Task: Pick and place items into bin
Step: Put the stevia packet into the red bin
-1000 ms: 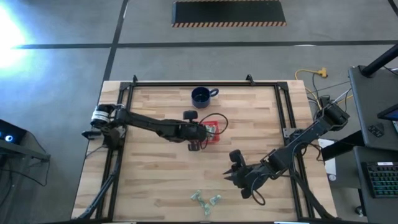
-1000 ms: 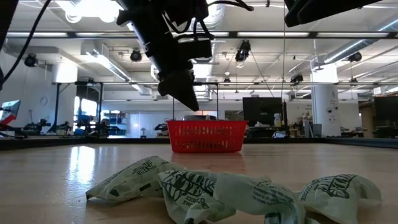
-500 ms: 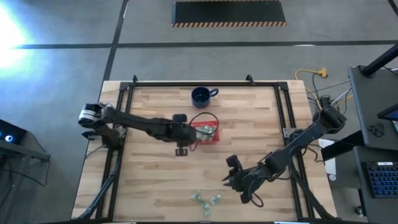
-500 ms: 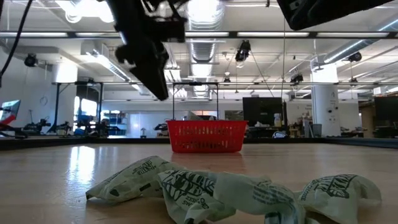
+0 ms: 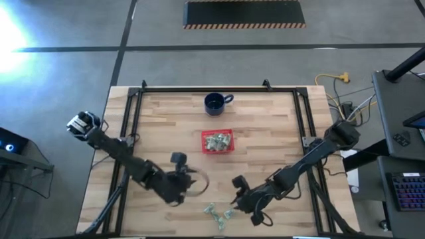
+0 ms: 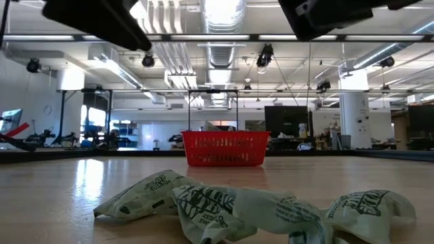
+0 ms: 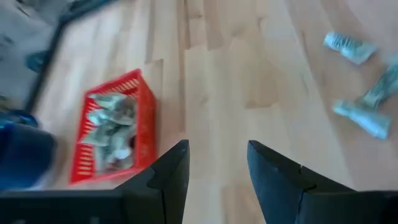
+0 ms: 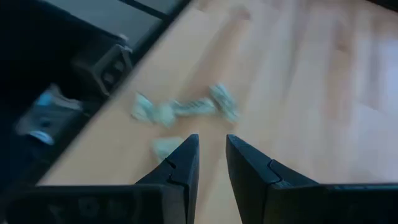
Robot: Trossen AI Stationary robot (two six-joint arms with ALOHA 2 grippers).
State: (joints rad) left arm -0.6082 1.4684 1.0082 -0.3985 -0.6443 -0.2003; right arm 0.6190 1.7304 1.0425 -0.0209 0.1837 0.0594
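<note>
Red bin (image 5: 217, 141) is sitting at centre of the high view, one bin only, holding a heap of pale green-and-whitish wrapper pieces (image 5: 218, 141); exact count inside is not readable. In the left wrist view the same bin (image 7: 144, 122) is showing at middle left with the crumpled pieces (image 7: 110, 130) filling it.

Loose wrappers (image 5: 221, 214) are lying at bottom centre of the high view, well apart from the bin: about four, bunched together, some touching. The low view is showing them in the foreground (image 6: 251, 207), with the bin (image 6: 225, 149) behind at centre. The right wrist view is showing four or so (image 8: 180, 111); the left wrist view is showing three (image 7: 364, 81) at upper right.

Left gripper (image 5: 188, 181) is hanging at lower centre-left of the high view, just left of the loose wrappers, not touching them. Its fingers (image 7: 168, 171) are standing apart with bare wood between them, gripping nothing.

Right gripper (image 5: 234, 197) is hanging at lower centre, just right of the loose pile. Its fingers (image 8: 181, 163) are showing a narrow gap, nothing between them, one wrapper lying just beside the tips.

One dark blue mug (image 5: 215, 102) is standing at upper centre of the table (image 5: 265, 133), above the bin, apart from it.
</note>
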